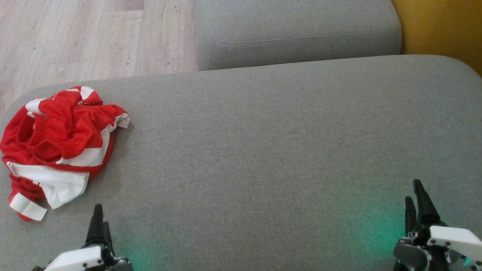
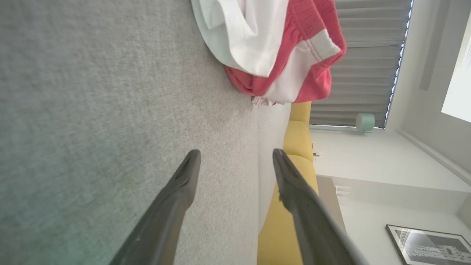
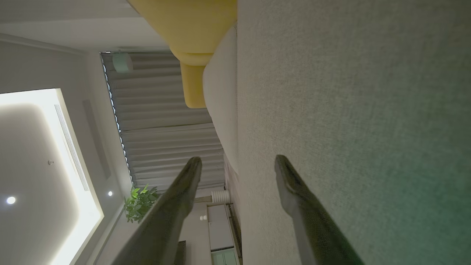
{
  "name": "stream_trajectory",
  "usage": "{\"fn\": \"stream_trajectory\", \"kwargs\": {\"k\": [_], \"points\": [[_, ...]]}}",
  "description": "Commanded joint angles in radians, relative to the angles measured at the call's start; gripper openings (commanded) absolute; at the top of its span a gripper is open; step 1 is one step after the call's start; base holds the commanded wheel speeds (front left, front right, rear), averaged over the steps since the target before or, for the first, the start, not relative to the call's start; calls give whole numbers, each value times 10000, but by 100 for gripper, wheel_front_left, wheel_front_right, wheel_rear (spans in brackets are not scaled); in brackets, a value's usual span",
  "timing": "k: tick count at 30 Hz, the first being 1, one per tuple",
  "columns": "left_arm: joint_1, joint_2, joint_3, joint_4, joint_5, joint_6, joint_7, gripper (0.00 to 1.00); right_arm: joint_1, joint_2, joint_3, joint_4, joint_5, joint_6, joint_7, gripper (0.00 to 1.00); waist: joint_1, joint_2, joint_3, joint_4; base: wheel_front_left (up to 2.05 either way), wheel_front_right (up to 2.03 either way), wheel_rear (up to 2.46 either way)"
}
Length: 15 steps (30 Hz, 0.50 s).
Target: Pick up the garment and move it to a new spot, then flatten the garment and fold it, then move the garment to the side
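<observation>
The garment [image 1: 56, 146] is a red and white mesh piece, crumpled in a heap at the left end of the grey cushion [image 1: 263, 150]. My left gripper [image 1: 99, 222] hovers low over the cushion just right of and nearer than the heap, open and empty. In the left wrist view the garment [image 2: 272, 48] lies ahead of the open left gripper [image 2: 235, 156], apart from the fingertips. My right gripper [image 1: 416, 195] sits far off at the lower right, also open with nothing held; the right wrist view has its right gripper [image 3: 238, 162] spread over bare cushion [image 3: 349, 110].
A second grey cushion [image 1: 297, 34] lies behind the first. Wooden floor [image 1: 86, 37] shows at the upper left, a yellow seat [image 1: 444, 26] at the upper right. The garment lies close to the cushion's left edge.
</observation>
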State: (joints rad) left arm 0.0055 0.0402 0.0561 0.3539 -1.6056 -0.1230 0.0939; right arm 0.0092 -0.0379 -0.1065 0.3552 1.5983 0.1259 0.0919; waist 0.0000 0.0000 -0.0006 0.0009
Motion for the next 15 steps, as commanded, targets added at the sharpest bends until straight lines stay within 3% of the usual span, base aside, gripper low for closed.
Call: {"fn": "stream_trajectory", "kwargs": {"k": [1, 15], "points": [[-409, 39, -74, -334, 267, -6, -128, 100, -397, -63, 55, -310, -216, 11, -126, 100, 0, 0, -11, 2, 0, 0, 0], [-385, 46, -224, -744, 2013, 103, -514, 100, -382, -48, 217, -464, -2147, 15, -510, 100, 0, 0, -70, 32, 0, 0, 0]]}}
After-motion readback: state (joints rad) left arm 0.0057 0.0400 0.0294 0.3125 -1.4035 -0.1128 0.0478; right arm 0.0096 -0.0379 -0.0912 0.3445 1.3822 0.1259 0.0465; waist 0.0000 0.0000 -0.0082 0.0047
